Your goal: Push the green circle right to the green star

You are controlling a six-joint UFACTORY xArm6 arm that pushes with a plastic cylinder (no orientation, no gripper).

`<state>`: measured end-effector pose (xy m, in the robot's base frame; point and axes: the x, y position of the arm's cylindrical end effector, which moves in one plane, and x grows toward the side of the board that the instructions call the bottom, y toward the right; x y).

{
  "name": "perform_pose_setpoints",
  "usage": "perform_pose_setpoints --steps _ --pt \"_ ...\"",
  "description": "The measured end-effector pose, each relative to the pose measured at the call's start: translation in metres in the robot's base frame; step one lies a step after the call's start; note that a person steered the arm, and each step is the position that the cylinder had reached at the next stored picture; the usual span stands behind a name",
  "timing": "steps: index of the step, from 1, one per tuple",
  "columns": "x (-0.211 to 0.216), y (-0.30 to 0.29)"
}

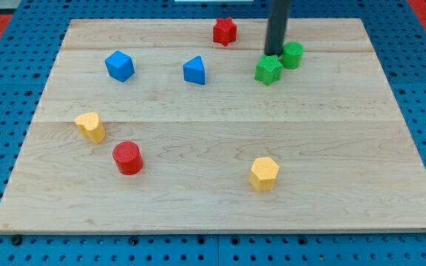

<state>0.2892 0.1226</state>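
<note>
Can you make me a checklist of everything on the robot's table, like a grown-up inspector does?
Surface: pale wooden board, flat, on a blue pegboard.
Job's things: green star and green circle sit close together near the view's top right, the circle just right of the star.
Clutter: red star, blue cube, blue triangle, yellow heart-like block, red cylinder, yellow hexagon.
Grippers: no gripper; my tip is just above the green star, left of the green circle.
Cables: nothing seen.
Surroundings: red patches at the view's top corners.
</note>
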Motion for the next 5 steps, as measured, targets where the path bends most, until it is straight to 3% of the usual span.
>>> perform_pose_setpoints --steps 5 --pt "-0.022 0.044"
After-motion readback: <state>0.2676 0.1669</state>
